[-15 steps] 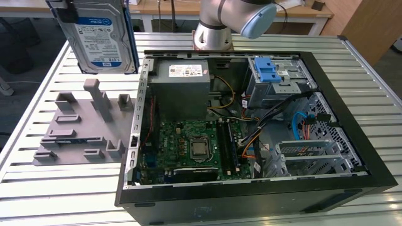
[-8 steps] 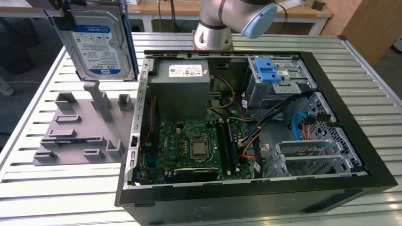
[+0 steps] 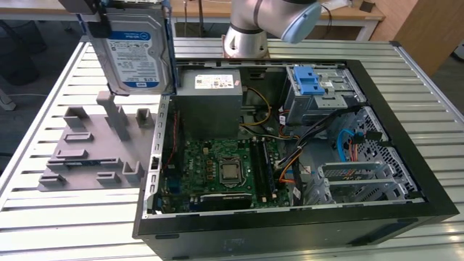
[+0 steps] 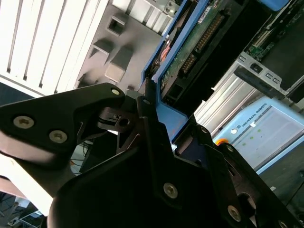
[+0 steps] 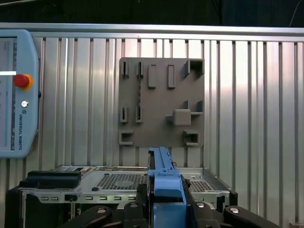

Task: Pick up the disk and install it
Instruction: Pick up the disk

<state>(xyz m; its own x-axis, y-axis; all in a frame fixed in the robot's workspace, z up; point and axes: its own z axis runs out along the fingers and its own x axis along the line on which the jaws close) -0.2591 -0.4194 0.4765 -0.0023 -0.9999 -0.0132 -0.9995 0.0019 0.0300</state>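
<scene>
1 disk (image 3: 135,54) clamped in gripper (image 5: 165,194), upright in air near grey fixture plate (image 5: 156,107) & PC case (image 3: 290,234).

One disk (image 3: 134,54), one computer case (image 3: 290,234), one fixture plate (image 3: 80,157), one pendant (image 5: 14,95).

Above the open black computer case (image 3: 290,231) the room is free. Inside, a big grey metal box (image 3: 208,103) and loose coloured cables (image 3: 288,161) crowd the grey metal drive cage with blue latch (image 3: 319,89). The flat silver metal hard drive (image 3: 136,51), clamped in the black gripper (image 5: 166,197), hangs beside the case's wall, near the upright pegs of a grey plastic plate (image 3: 80,163).
</scene>
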